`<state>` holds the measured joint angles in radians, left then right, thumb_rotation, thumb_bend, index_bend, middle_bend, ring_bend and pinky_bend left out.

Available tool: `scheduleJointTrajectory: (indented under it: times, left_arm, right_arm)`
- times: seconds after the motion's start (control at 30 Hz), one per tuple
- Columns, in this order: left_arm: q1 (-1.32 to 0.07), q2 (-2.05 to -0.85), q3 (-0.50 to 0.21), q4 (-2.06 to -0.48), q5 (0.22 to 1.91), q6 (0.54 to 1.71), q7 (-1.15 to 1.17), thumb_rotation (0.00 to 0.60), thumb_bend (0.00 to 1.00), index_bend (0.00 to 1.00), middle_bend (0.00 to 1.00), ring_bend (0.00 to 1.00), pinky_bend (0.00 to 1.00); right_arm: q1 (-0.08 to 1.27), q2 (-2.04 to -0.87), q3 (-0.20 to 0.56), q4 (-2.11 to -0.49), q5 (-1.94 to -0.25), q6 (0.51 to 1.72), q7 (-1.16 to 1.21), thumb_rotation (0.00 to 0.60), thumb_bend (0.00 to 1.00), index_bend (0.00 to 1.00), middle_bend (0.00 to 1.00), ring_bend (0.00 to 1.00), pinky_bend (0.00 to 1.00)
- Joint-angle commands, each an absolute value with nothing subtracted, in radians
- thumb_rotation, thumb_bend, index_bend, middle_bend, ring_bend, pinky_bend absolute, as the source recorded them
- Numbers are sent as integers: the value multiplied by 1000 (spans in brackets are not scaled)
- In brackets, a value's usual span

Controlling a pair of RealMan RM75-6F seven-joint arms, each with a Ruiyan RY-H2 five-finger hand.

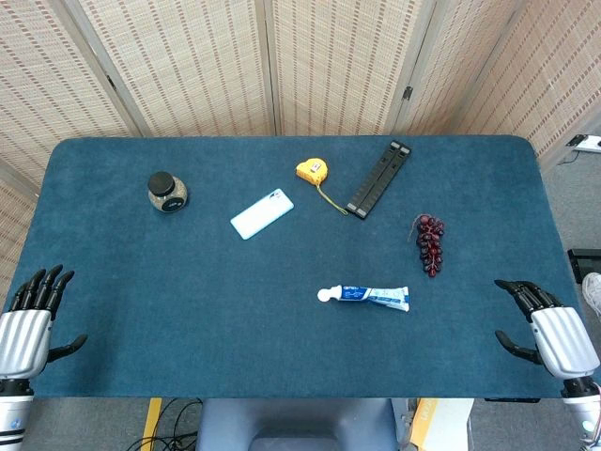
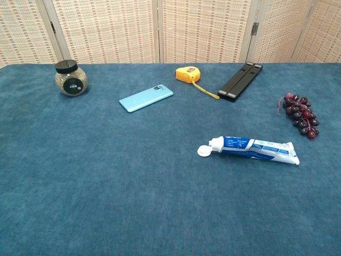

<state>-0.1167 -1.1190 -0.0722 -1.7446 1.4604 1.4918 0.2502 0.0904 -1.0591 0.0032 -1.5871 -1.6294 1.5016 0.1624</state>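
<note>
Both hands hold nothing, fingers spread: the left hand [image 1: 28, 324] at the table's [image 1: 188, 310] front left corner, the right hand [image 1: 545, 324] at its front right corner. Nearest the right hand lie the grapes, with the toothpaste tube toward the front edge

Blue cloth table [image 2: 106, 186] fills the frame; neither hand shows here, so places are given between things. Toothpaste tube [image 2: 253, 150] lies flat, white cap to the left, nearest the lower edge. Bunch of dark grapes [image 2: 301, 115] sits right of it, apart. Farther back: black folded stand [image 2: 241, 81], with a yellow tape measure [image 2: 187, 74] just left of it, tape end pulled out toward the stand. Light blue phone [image 2: 146, 98] lies face down, angled. Small round jar [image 2: 71, 79] with black lid stands upright at far left. Folding screen [image 2: 202, 29] behind.
</note>
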Motion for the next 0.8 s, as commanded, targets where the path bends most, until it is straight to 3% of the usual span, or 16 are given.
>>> scheduleJointTrajectory:
  times: [0.03, 0.47, 0.8]
  left_arm:
    - [-119, -1118, -71, -1749, 1456, 1487, 255, 600, 62, 117, 96, 64, 168]
    - [-109, -1110, -67, -1754, 1462, 1501, 247, 600, 62, 117, 96, 65, 168]
    - [-108, -1115, -63, -1736, 1464, 1497, 224, 600, 63, 117, 96, 64, 168]
  right_arm:
    - [90, -1060, 2, -1585, -1631, 1503, 164, 600, 289, 169, 267, 193, 321]
    - [94, -1068, -2, -1585, -1642, 1498, 160, 600, 287, 169, 267, 193, 321]
    - [159, -1105, 8, -1631, -1620, 1379, 71, 600, 225, 169, 267, 192, 321]
